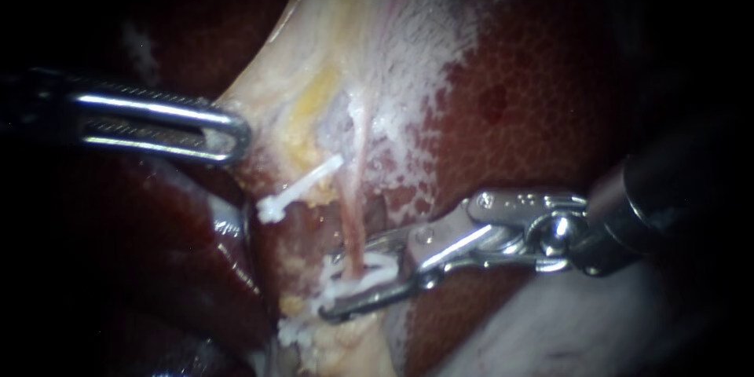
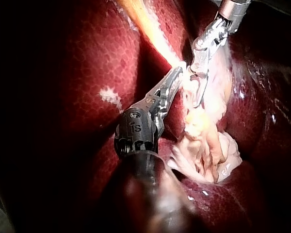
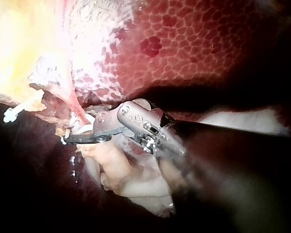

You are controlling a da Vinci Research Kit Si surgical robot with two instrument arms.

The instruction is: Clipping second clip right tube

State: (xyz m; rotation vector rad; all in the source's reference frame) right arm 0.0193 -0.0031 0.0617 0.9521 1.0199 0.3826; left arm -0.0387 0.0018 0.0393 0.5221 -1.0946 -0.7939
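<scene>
The right instrument (image 1: pixel 336 287) comes in low across the liver (image 1: pixel 534 110). Its jaws straddle the pink tube (image 1: pixel 351 204) near its lower end and are still parted, holding an open white clip (image 1: pixel 378 265) that wraps the tube from both sides. That clip has not latched yet. I judge the step about midway: the clip is placed on the tube, while squeezing it home and letting go are left. The other clip (image 1: pixel 302 188) (white too) already sits higher up, just beside the tube. The left instrument (image 1: pixel 236 135) has its jaws together on the edge of the pale tissue (image 1: pixel 330 47), holding it taut.
</scene>
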